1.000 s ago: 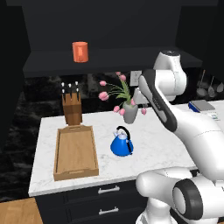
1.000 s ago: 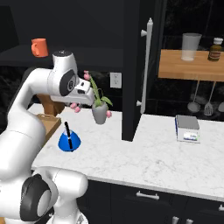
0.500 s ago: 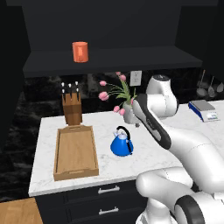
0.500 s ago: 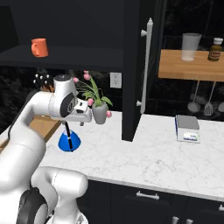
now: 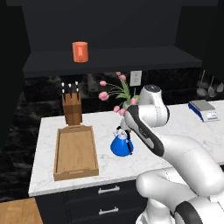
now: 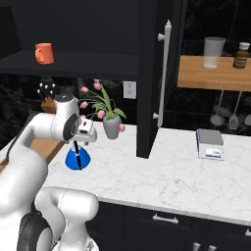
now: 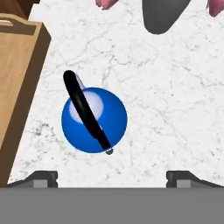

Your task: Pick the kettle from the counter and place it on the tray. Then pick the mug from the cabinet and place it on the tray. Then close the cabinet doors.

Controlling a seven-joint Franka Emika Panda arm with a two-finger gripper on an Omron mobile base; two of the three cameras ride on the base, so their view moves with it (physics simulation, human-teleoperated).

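The bright blue kettle (image 5: 121,145) (image 6: 77,158) stands on the white marble counter (image 5: 179,127), a short way right of the wooden tray (image 5: 75,151). In the hand view the kettle (image 7: 94,120) lies straight below, its black handle running diagonally, with the tray (image 7: 17,78) at the left. My gripper (image 7: 111,178) hangs open just above the kettle, its fingertips (image 7: 41,177) wide apart and holding nothing. The orange-red mug (image 5: 80,51) (image 6: 43,53) sits on the dark cabinet shelf (image 5: 109,59). One cabinet door (image 6: 149,78) stands open with its silver bar handle (image 6: 164,73).
A knife block (image 5: 72,108) stands behind the tray. A grey vase of pink tulips (image 5: 118,94) (image 6: 112,125) is right behind the kettle. A kitchen scale (image 6: 210,144) sits at the right under a wooden shelf (image 6: 215,71) with a glass and a bottle.
The arm has swung down and forward, bringing the hand from vase height to just over the kettle. The kettle, mug and tray have not moved.
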